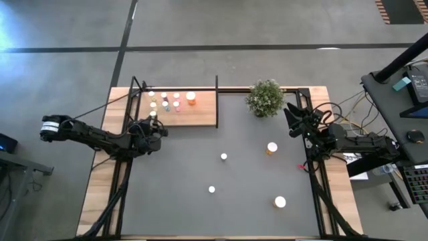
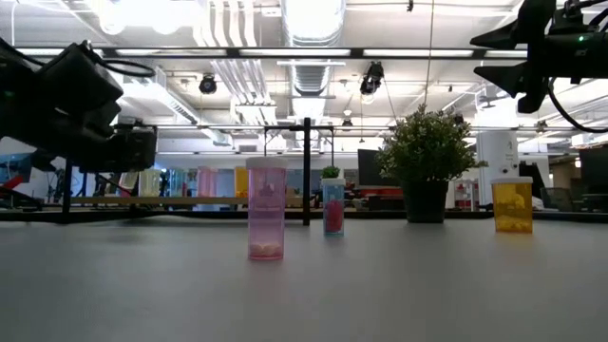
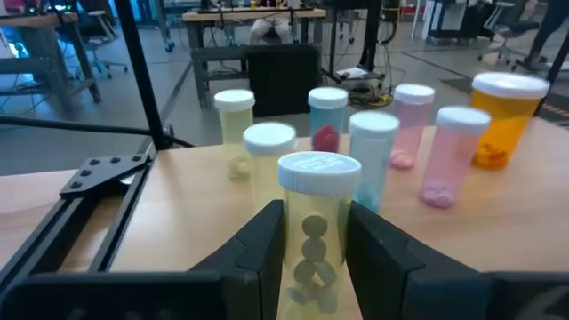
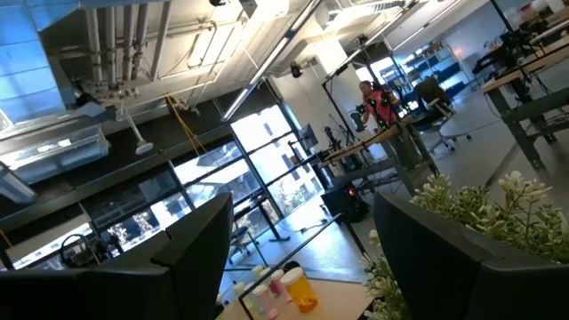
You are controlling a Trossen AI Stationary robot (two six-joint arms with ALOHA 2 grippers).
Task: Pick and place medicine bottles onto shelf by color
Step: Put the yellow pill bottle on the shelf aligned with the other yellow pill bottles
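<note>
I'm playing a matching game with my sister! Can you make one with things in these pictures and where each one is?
Things:
1. yellow bottle
2. big orange bottle
3. potted plant
4. right gripper

Places:
A. on the shelf
B. raised beside the plant
C. between the left gripper fingers
D. far edge of the table

Pairs: 1-C, 2-A, 3-D, 4-B

Bright overhead ceiling lights; background perhaps slightly blurred

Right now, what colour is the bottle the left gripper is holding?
Yellow-green with a white cap; the bottle in the left gripper shows best in the left wrist view.
</note>
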